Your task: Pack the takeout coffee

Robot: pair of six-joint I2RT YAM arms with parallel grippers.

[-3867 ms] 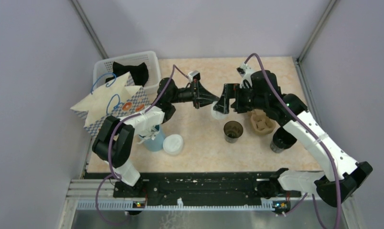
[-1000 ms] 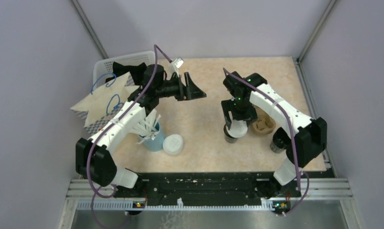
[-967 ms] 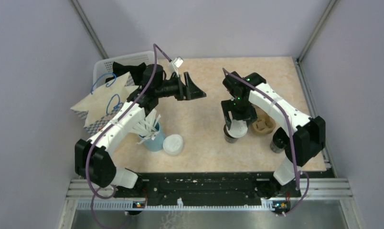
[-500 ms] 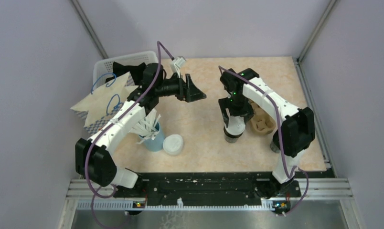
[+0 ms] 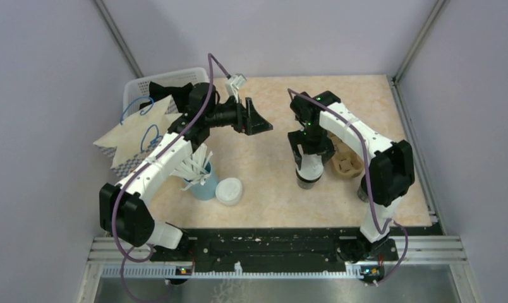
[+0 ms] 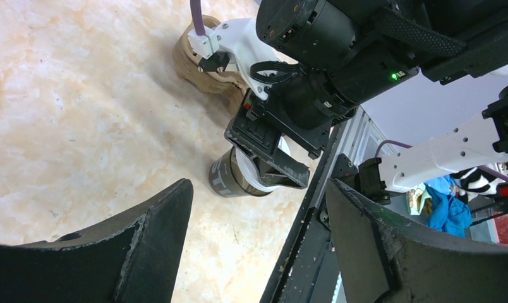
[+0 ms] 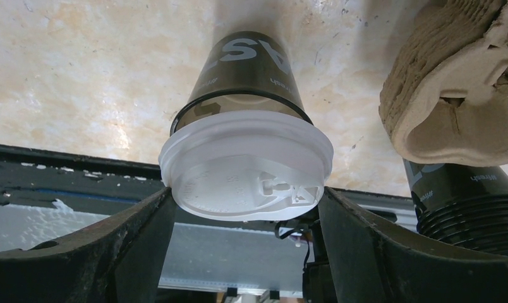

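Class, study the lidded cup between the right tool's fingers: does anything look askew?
Slightly. The white lid looks not fully seated on the takeout coffee: the cup's dark rim shows uncovered at the left. The right tool flanks the lid.

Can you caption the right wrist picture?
Right gripper clasping the white lid on the dark takeout coffee, cardboard carrier alongside.

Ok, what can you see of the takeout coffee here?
The takeout coffee is a small dark brown-black cup, paper by its look, tapering to its base, with pale lettering on its side. A white plastic-looking lid with a moulded sip tab sits on its rim. It stands upright on the table, apart from the pulp cup carrier. The right gripper straddles the lid, its fingers so close that contact cannot be told.
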